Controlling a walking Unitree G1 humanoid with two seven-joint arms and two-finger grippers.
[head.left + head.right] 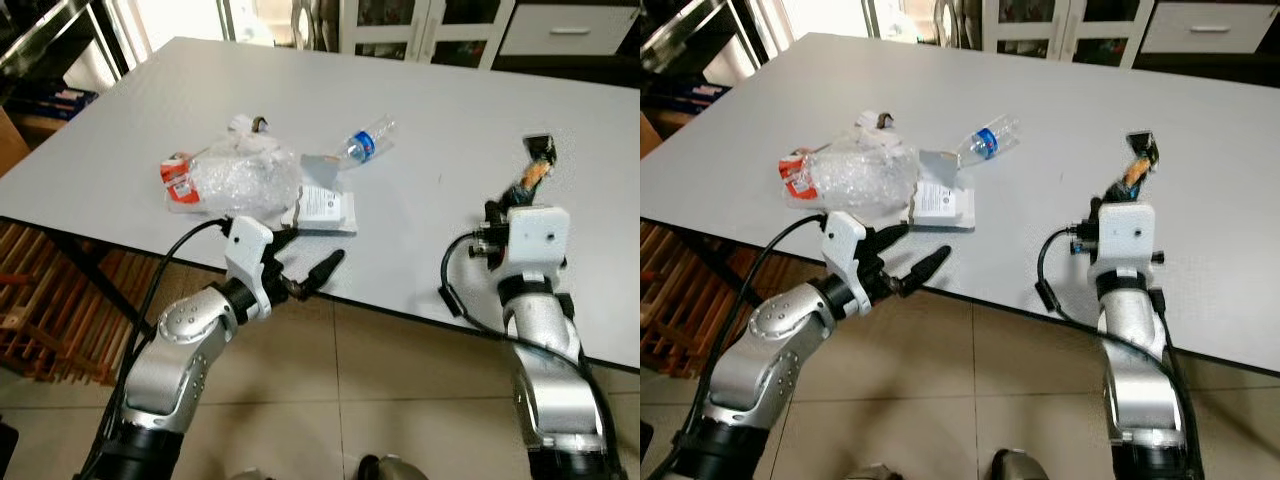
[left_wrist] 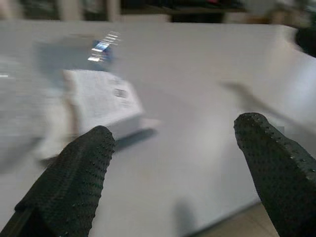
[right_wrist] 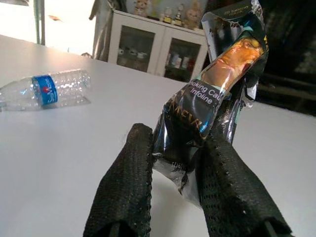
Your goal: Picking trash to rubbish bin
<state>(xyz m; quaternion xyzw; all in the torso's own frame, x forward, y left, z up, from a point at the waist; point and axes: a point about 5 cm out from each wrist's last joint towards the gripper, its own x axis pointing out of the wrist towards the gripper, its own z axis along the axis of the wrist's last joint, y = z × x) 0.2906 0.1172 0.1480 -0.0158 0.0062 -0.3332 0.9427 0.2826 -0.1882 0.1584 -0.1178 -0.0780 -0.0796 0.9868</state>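
On the grey table (image 1: 420,110) lies a heap of trash: a crumpled clear plastic bag (image 1: 245,175), a red wrapper (image 1: 176,176), a white flat packet (image 1: 322,208) and a clear plastic bottle (image 1: 365,143) with a blue label. My left gripper (image 1: 305,262) is open at the table's near edge, just in front of the white packet (image 2: 101,101). My right gripper (image 3: 173,173) is shut on a dark foil cigarette-pack wrapper (image 3: 217,84), held upright above the table at the right (image 1: 535,165). The bottle (image 3: 44,89) lies to the left of it.
White cabinets (image 1: 460,25) stand beyond the table's far side. A wooden rack (image 1: 45,310) sits under the table at the left. Tiled floor (image 1: 380,400) lies below between my arms. The table's right half is bare.
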